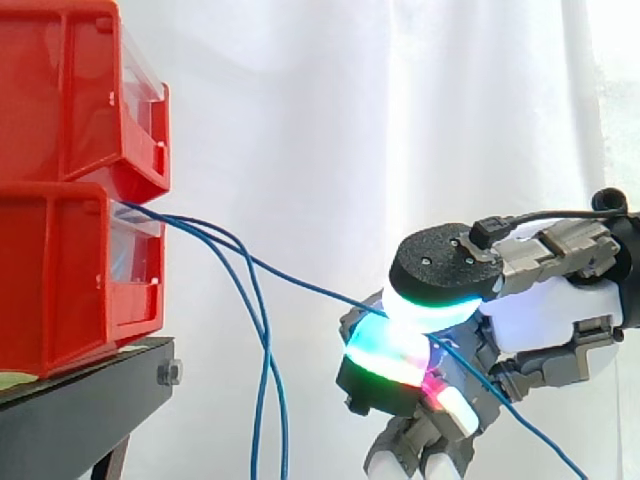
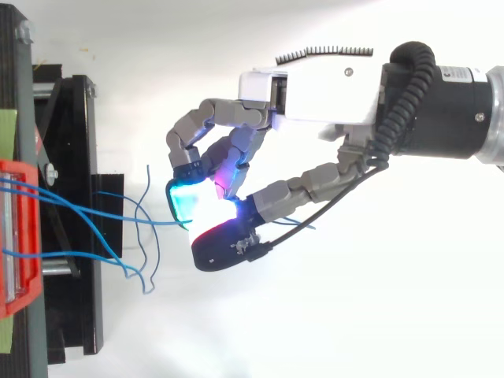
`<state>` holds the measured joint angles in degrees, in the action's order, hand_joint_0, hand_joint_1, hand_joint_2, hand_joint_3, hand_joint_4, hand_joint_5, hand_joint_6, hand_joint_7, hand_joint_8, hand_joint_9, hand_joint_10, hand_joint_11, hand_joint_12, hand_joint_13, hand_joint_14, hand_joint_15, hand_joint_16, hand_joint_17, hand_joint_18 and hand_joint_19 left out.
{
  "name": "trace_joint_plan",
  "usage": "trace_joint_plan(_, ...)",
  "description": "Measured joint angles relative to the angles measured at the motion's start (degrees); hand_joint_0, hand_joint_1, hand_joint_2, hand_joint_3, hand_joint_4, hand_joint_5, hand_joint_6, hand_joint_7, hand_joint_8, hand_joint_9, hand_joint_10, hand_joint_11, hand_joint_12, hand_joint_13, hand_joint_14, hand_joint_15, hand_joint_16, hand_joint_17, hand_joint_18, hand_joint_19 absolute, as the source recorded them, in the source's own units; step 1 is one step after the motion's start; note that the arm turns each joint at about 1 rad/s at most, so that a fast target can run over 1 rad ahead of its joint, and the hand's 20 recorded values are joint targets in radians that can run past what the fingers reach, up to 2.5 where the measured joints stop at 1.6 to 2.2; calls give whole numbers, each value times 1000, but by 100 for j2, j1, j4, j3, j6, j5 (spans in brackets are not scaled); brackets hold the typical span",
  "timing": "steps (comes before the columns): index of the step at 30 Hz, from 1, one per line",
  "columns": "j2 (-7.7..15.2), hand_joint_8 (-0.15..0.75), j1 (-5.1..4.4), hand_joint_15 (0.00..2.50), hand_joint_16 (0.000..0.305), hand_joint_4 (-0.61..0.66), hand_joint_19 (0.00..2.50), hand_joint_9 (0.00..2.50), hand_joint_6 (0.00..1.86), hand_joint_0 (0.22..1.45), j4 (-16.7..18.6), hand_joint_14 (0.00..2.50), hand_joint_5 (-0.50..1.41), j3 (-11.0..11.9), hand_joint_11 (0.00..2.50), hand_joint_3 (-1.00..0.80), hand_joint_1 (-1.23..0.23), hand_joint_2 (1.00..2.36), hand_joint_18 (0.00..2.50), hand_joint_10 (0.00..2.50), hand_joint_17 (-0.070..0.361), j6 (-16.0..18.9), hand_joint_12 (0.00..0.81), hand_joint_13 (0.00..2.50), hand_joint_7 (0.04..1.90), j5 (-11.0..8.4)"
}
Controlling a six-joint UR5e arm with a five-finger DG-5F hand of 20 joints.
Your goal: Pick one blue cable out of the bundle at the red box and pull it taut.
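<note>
Selection complete: robot hand [image 1: 548,308] pinches one blue cable [image 1: 300,281] (nearly straight from red box [image 1: 60,280]); final tautening outstanding.

My hand, curled into a pinch.
My hand [image 2: 315,94] extends from my wrist [image 2: 449,102]. My thumb [image 2: 228,244] and glowing fingertips [image 2: 185,197] press together on one blue cable [image 1: 310,287], and my other fingers hang bent beneath.
</note>
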<state>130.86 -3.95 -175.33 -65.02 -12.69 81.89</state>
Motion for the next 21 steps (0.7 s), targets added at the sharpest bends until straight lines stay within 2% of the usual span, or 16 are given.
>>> trace_joint_plan(21,1,418,-8,306,69,70,360,1015,868,517,86,10,-67,-10,639,-56,-829,1372,722,12,156,-32,451,673,1318,-15)
